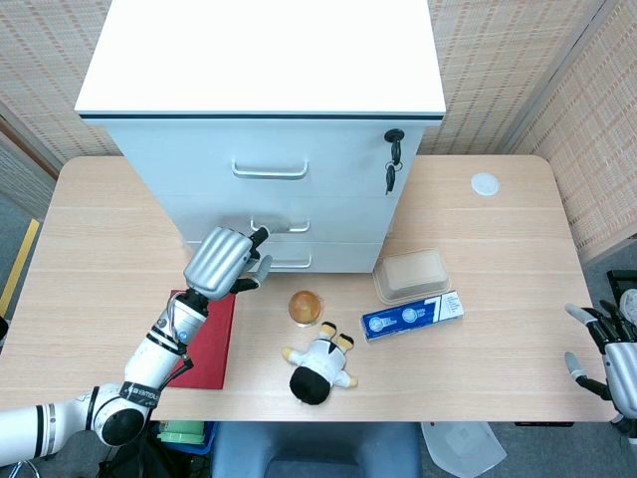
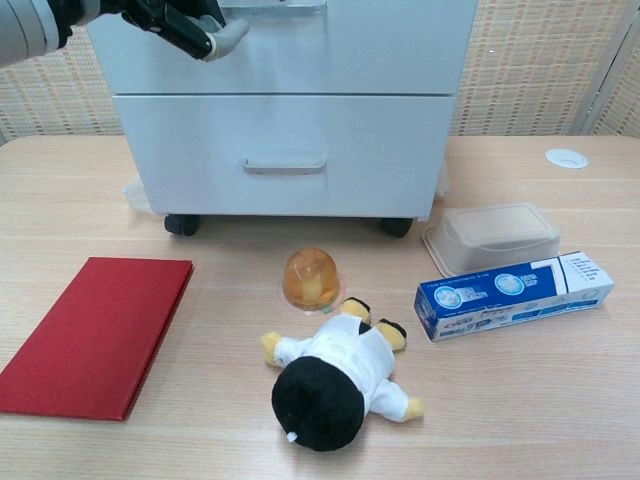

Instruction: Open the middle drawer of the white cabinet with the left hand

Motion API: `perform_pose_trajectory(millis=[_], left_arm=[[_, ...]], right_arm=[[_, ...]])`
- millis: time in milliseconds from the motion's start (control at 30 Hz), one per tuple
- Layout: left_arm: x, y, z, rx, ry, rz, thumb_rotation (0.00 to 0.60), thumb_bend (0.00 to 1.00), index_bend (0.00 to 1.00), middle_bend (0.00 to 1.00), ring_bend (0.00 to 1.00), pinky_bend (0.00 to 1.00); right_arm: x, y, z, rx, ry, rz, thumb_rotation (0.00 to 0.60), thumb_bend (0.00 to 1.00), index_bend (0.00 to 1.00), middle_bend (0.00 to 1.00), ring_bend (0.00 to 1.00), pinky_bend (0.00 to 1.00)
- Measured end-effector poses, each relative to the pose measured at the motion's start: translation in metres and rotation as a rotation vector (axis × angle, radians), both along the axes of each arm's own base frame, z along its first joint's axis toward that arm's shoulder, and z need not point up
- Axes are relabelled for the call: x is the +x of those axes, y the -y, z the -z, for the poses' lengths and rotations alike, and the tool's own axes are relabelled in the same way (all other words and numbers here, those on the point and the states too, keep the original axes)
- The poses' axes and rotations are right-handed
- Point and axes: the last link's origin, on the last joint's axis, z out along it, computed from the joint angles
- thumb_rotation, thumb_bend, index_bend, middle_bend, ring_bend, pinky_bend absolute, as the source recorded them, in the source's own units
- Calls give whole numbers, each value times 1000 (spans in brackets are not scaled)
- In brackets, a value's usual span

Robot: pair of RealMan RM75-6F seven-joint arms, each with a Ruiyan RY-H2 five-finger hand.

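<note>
The white cabinet (image 1: 261,60) stands at the back of the table with its three drawers flush. The middle drawer's silver handle (image 1: 287,228) shows in the head view, its left end hidden behind my left hand (image 1: 225,261). That hand is raised in front of the drawer fronts, fingers stretched toward the handle and holding nothing. In the chest view my left hand (image 2: 172,17) is at the top left, a fingertip (image 2: 226,32) just left of the middle handle (image 2: 275,8); whether it touches is unclear. My right hand (image 1: 618,347) hangs with fingers apart off the table's right front corner.
On the table lie a red book (image 2: 95,332), an orange dome (image 2: 311,278), a plush doll (image 2: 335,378), a blue box (image 2: 512,293) and a beige container (image 2: 494,234). Keys (image 1: 392,159) hang from the cabinet lock. A white disc (image 1: 485,183) sits at the back right.
</note>
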Motion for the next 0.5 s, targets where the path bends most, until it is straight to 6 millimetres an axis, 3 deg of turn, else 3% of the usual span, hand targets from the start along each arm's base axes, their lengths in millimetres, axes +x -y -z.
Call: perform_pose_trajectory(millis=[500], left_arm=[[-5,-4,2,-3,-26,-26,600,546,291,976,1000,1000]], right_arm=[[1,-2,0,-1,-3,3,600,343,184,221,182,213]])
